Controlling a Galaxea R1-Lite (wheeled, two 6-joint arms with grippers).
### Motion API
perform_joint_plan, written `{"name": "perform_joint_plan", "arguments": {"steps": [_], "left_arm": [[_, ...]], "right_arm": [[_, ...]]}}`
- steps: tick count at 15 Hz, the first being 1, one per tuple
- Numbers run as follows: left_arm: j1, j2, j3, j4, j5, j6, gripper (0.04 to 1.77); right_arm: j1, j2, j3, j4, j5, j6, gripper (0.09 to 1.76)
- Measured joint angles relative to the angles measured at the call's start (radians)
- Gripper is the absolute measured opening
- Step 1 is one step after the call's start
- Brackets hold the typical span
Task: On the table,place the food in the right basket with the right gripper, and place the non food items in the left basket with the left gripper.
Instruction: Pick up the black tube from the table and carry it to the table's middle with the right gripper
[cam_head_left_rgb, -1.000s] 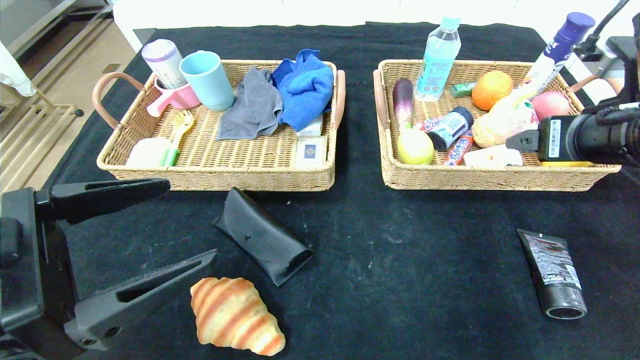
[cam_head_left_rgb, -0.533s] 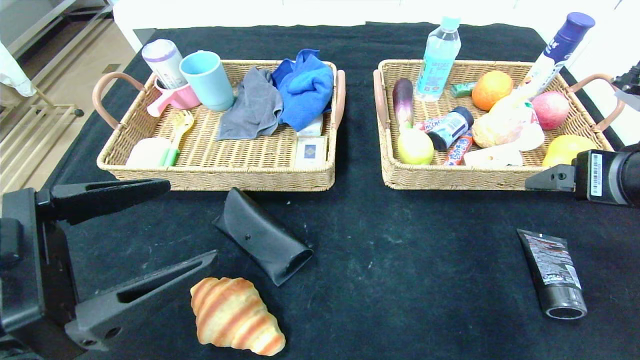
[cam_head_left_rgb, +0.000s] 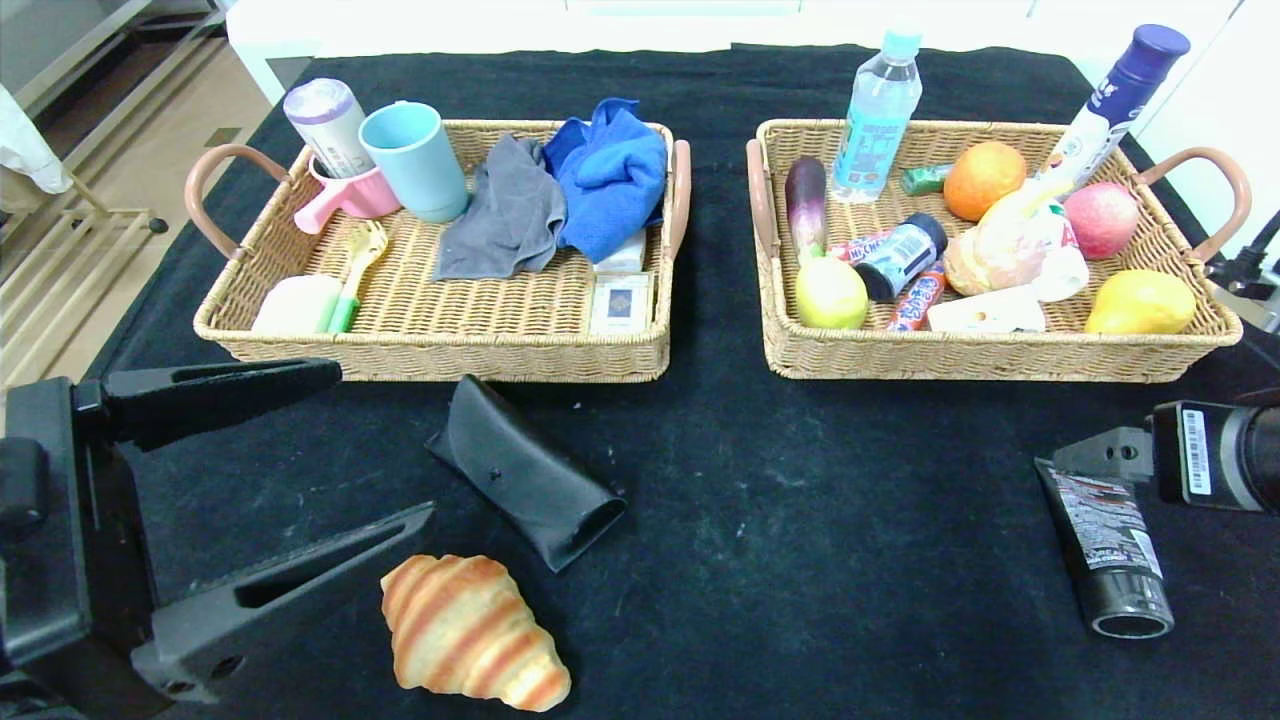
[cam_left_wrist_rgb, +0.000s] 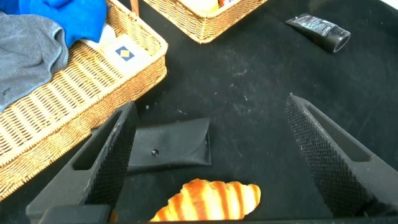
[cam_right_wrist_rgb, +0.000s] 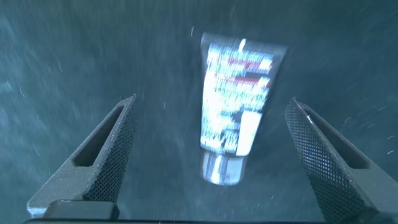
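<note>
Hovering wide open, empty, right end effector (cam_right_wrist_rgb: 211, 162) over blurred tube (cam_right_wrist_rgb: 233, 112), left end effector (cam_left_wrist_rgb: 214, 165) over the table's front left.

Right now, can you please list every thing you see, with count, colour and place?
left basket: 1, wicker, back left; holds cups, cloths, brush, boxes
right basket: 1, wicker, back right; holds fruit, eggplant, snacks, bottles
glasses case: 1, black, on table before left basket
croissant: 1, striped golden, front left
tube: 1, black, front right
left hand: open, above the table's front left
right hand: open, over tube
</note>
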Motion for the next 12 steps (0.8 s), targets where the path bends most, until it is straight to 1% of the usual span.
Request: {"name": "perform_joint_plan", "arguments": {"steps": [2, 9, 12], "left_arm": [[-0.001, 0.0, 0.0, 0.001, 0.0, 0.001, 1.72], [-0.005, -0.001, 0.001, 0.001, 0.0, 0.002, 1.72], [-0.005, -0.001, 0.002, 0.002, 0.0, 0.002, 1.72]], "right_arm": [[0.0, -0.008, 0.029, 0.0, 0.018, 0.0, 1.7], [-0.022, -0.011, 0.122, -0.008, 0.024, 0.0, 1.7], [-0.05, -0.006, 0.14, -0.009, 0.076, -0.002, 1.7]]}}
